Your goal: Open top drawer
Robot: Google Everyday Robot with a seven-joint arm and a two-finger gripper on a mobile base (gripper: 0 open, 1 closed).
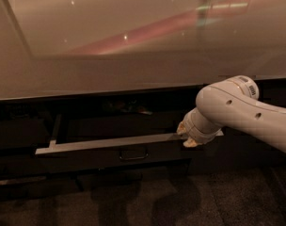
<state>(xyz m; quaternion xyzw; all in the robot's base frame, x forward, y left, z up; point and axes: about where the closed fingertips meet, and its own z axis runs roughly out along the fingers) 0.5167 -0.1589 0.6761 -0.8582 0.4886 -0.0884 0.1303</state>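
The top drawer [96,157] stands partly pulled out just below the countertop [133,74]. It sits level, and its dark front has a small loop handle [132,154] at the centre. Its pale rim and left wall show. The gripper [191,136] sits at the rim's right end.
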